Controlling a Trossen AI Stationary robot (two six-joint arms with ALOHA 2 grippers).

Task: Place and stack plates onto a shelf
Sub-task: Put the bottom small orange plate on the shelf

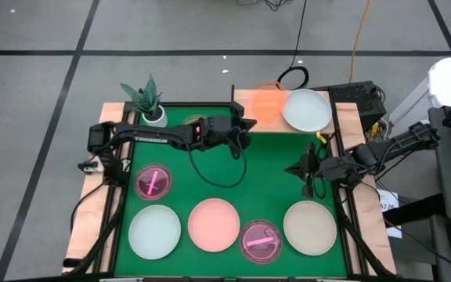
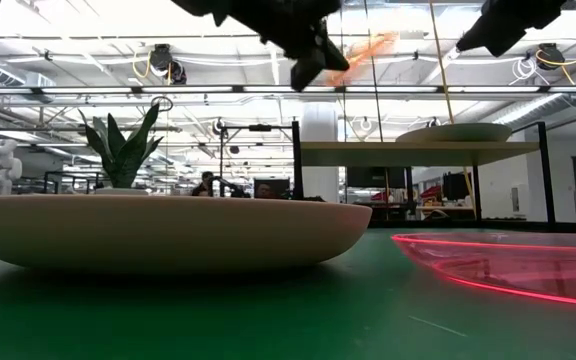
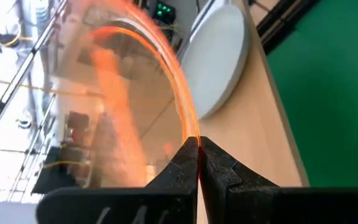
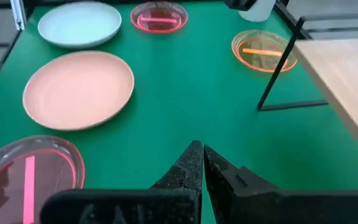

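My left gripper is shut on a see-through orange plate over the left half of the light-wood shelf. A pale blue-green plate lies on the shelf's right half. On the green table lie a magenta plate, a pale blue-green plate, a pink plate, a second magenta plate and a beige plate. Another orange plate lies beside the shelf's leg. My right gripper is shut and empty above the table's right part. My left gripper pinches the orange plate's rim between its two fingers, at the edge nearest the arm. The fingers come about level from the table's left side. The plate is lifted clear above the shelf board and is tilted.
A potted plant stands at the table's far left corner. The shelf stands on thin dark legs at the far edge. Wooden strips run along the table's sides. Cables lie on the floor beyond.
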